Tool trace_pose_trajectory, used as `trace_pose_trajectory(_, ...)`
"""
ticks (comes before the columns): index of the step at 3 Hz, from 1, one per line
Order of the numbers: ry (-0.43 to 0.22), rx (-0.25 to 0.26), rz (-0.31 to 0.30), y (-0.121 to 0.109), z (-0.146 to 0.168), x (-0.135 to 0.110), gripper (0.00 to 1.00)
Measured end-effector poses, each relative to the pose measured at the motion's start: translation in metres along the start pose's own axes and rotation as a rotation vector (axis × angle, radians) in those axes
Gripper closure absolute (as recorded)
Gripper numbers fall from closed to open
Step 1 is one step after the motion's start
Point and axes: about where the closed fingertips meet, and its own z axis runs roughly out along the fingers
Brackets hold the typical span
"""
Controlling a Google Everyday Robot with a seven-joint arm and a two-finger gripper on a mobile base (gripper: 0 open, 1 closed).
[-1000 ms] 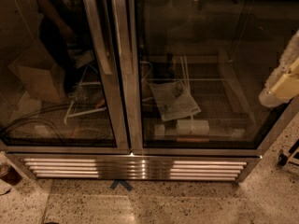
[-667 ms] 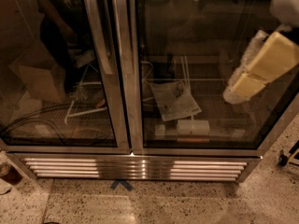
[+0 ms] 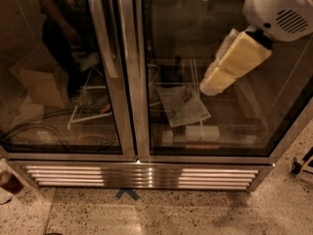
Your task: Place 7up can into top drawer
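The 7up can is not in view, and no drawer shows either. My gripper (image 3: 211,86) is cream-coloured and hangs from the white arm housing (image 3: 281,6) at the upper right. It points down and to the left, in front of the right glass door (image 3: 215,48) of a steel-framed refrigerator. I see nothing held in it.
The two-door glass refrigerator fills the view, with a vertical handle (image 3: 104,33) on the left door and a vent grille (image 3: 142,176) below. Inside lie a paper sheet (image 3: 183,105) and a white box (image 3: 202,132). A blue tape mark (image 3: 127,194) is on the speckled floor. A caster (image 3: 297,167) stands at far right.
The arm has swung in from the right edge, carrying the gripper leftward across the right door. The white housing now shows at the top right.
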Motion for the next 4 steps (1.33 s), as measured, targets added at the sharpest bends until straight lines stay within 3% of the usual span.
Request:
trace_pose_trajectory(1,-0.02,0.05,0.032,-0.016,0.035,-0.008,0.0)
trace_pose_trajectory(2,-0.024,0.062,0.026,-0.023,0.041,-0.014,0.0)
trace_pose_trajectory(4,-0.076,0.027,0.057,-0.044,0.08,-0.021,0.0)
